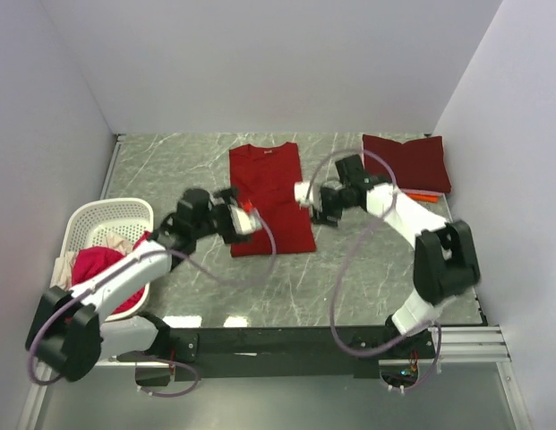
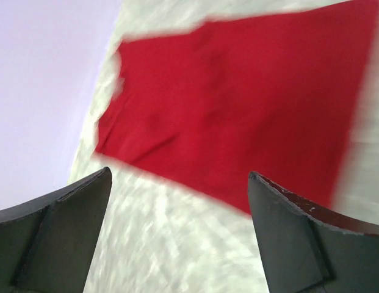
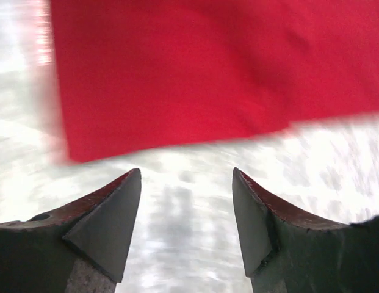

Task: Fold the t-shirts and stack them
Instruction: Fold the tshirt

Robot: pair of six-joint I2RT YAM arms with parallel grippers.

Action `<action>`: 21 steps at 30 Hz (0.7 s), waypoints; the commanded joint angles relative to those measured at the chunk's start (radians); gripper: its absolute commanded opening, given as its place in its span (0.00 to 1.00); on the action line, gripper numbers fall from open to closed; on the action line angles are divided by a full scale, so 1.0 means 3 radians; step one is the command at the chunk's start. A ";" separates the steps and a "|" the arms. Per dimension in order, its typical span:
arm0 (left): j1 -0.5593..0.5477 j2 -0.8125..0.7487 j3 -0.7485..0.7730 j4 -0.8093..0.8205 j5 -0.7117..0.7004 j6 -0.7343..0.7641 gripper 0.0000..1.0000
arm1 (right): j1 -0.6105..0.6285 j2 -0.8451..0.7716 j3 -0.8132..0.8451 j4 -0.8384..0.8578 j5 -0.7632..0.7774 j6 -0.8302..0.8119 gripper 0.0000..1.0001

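Grey-veined marble tabletop [image 1: 349, 287], walled in white, is seen from above. At the far left a white lattice basket [image 1: 112, 208] is set, with a magenta-pink shirt [image 1: 97, 266] and a cream shirt [image 1: 119, 244] heaped inside, not yet folded. Next, the left gripper [image 1: 246, 221] is held at the near left edge of the dark red t-shirt [image 1: 270, 193]; its jaws are spread wide and nothing is held between them. That shirt is laid flat mid-table as a long narrow rectangle, collar toward the far wall, sleeves apparently tucked in. The right gripper [image 1: 306, 199] is held at the shirt's right edge, jaws parted and empty. At the far right a folded maroon shirt [image 1: 407, 161] is stacked on an orange shirt [image 1: 423, 194], of which only a strip is seen.

The side folds are judged done, and the crosswise fold is judged to be the step in hand. For the next move, the near hem corners would have to be pinched by both grippers together and carried evenly to the collar, so that the cloth is not skewed.
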 commanded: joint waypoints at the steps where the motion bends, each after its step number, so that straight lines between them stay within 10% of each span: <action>1: -0.0504 -0.0147 -0.0365 -0.0336 0.0057 0.0327 0.97 | 0.0270 -0.0484 -0.0591 -0.0321 -0.0488 -0.1059 0.68; 21: -0.0425 0.0813 -0.0509 0.0128 -0.0480 0.0368 0.84 | 0.0941 -0.0116 -0.1023 0.0794 0.0868 -0.0236 0.69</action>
